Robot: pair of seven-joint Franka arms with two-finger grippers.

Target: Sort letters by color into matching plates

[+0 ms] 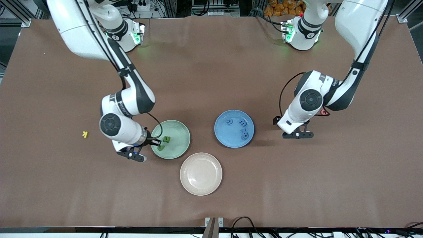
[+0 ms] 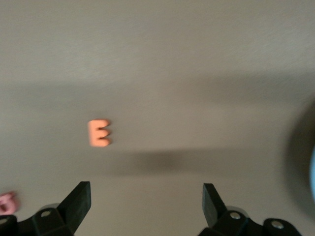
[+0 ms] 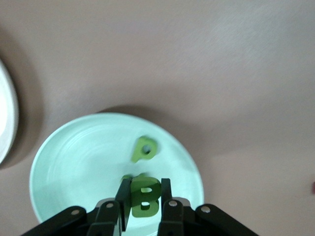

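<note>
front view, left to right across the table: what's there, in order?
small yellow letter → right gripper, shut on a green letter → pale green round plate → beige-pink round plate → medium blue round plate → left gripper, open.

The wide table (image 1: 211,66) has a matte brown surface. Three round shallow plates rest directly on it near its middle: a pale green plate (image 1: 178,150), a medium blue plate (image 1: 222,132) toward the left arm's end, and a beige-pink plate (image 1: 201,174) nearest the front camera. A small yellow letter (image 1: 85,134) lies toward the right arm's end. A small orange letter E (image 2: 99,133) and a pink letter (image 2: 7,202) lie on the bare surface close together.
</note>
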